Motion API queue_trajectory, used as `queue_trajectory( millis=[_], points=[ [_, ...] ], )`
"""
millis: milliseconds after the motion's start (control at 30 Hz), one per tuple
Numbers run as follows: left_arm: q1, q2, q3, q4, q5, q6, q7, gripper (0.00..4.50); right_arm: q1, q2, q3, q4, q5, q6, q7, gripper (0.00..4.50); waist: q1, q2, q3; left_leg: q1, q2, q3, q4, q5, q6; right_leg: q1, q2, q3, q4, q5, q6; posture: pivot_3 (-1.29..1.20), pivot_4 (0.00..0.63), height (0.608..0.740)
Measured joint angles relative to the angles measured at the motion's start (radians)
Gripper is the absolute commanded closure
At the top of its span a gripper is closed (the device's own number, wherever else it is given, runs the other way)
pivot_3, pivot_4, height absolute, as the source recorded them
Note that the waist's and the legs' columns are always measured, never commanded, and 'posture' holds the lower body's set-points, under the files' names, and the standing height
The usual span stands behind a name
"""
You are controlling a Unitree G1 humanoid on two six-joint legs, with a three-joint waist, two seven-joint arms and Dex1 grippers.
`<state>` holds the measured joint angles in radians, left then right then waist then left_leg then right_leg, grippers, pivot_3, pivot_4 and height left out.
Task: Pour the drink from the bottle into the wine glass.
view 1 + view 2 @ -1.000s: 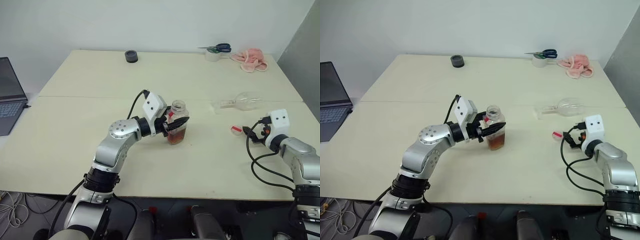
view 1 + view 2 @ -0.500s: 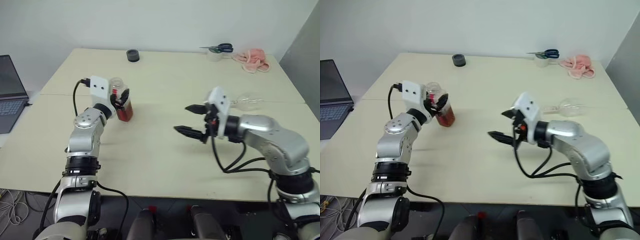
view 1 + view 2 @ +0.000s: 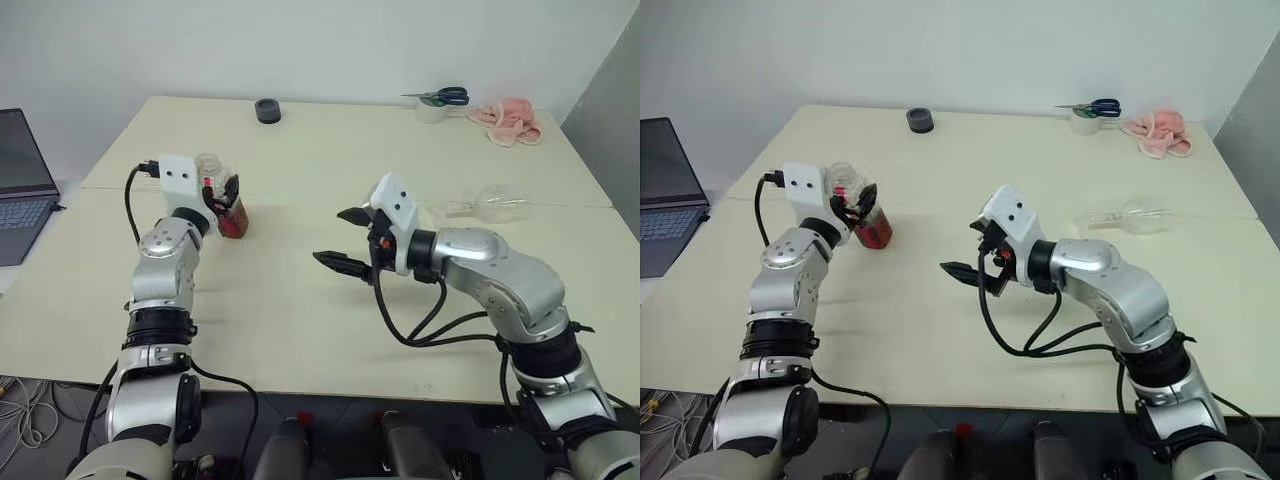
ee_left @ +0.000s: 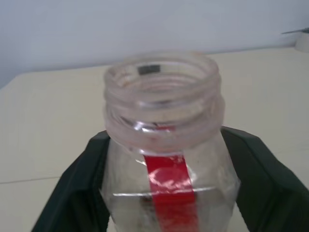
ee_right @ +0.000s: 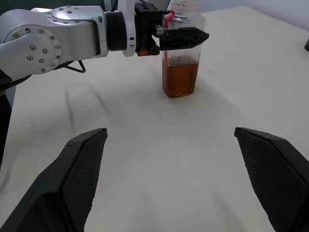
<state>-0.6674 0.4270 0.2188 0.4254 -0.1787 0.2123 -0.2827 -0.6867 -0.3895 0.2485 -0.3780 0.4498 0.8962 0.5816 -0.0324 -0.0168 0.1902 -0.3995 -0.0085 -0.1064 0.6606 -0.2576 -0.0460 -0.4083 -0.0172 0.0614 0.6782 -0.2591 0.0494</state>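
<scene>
Setting up for the pour, by my reading; no drink is in the wine glass point(image 3: 488, 203) yet. The bottle point(image 5: 181, 72) stands upright on the worktop point(image 3: 300, 320), uncapped, between the left gripper's point(image 3: 228, 192) fingers point(image 4: 82, 193), which flank it at the shoulder just below the open neck. I cannot tell whether they press on it or merely stand either side. The drink point(image 5: 180, 79) fills roughly the lower half.

The right gripper point(image 3: 328, 235) hangs above the worktop with its fingers point(image 5: 77, 179) spread wide and nothing between them. The bottle is straight ahead of those fingertips, well apart from them. The wine glass lies on its side behind that gripper, well apart from both pairs of fingers.

Judgement: the glass cannot take liquid as it lies. The next move calls for the free right fingers to turn back to it, take it and stand it on its foot. Only then should I bring the bottle over the bowl and tip it slowly. Risk: the open bottle spills if jolted.
</scene>
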Motion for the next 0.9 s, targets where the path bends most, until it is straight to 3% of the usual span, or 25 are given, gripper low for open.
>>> queue_trajectory(
  millis=[33,67,333,533,733,900],
  points=[
    [0.014,0.000,0.003,-0.011,-0.001,0.007,0.005,0.08,0.000,0.001,0.000,0.000,-0.001,-0.001,0.001,0.00,0.000,0.000,0.000,0.000,0.000,0.000,0.000,0.000,0.000,0.000,0.000,0.000,0.000,0.000,0.000,0.00,0.150,0.740],
    [0.024,0.000,0.004,-0.022,-0.001,0.014,0.008,0.03,0.000,0.002,0.000,0.000,-0.003,-0.001,0.002,0.00,0.000,0.000,0.000,0.000,0.000,0.000,0.000,0.000,0.000,0.000,0.000,0.000,0.000,0.000,0.000,0.00,0.150,0.740],
    [0.112,0.018,0.021,-0.215,-0.019,0.105,0.011,0.03,-0.003,0.000,0.001,0.019,-0.018,-0.019,0.015,0.00,-0.002,0.000,0.000,0.000,0.000,0.001,0.000,0.000,0.000,0.000,-0.001,0.001,0.000,0.000,0.000,0.00,0.150,0.740],
    [0.355,0.028,0.096,-0.524,-0.111,0.232,-0.010,0.03,-0.005,-0.073,-0.030,0.045,-0.023,-0.042,0.075,0.00,-0.004,0.000,0.000,0.000,0.002,0.001,-0.001,0.000,0.000,-0.001,-0.001,0.001,-0.001,0.000,0.000,0.00,0.150,0.740],
    [0.558,0.018,0.176,-0.634,-0.152,0.280,0.000,0.03,0.015,-0.187,-0.093,0.053,-0.024,-0.059,0.128,0.00,0.000,0.000,0.000,0.000,0.001,0.002,-0.001,0.000,0.000,0.000,-0.001,0.001,-0.003,0.000,0.000,0.00,0.150,0.740],
    [0.569,0.042,0.010,-0.741,-0.180,0.326,-0.133,0.03,0.039,-0.151,-0.281,0.137,0.029,-0.011,0.061,0.00,0.013,-0.001,0.000,0.000,0.000,0.000,0.001,0.001,-0.001,0.004,-0.001,0.000,-0.005,0.000,0.000,0.00,0.150,0.740]
  ],
)
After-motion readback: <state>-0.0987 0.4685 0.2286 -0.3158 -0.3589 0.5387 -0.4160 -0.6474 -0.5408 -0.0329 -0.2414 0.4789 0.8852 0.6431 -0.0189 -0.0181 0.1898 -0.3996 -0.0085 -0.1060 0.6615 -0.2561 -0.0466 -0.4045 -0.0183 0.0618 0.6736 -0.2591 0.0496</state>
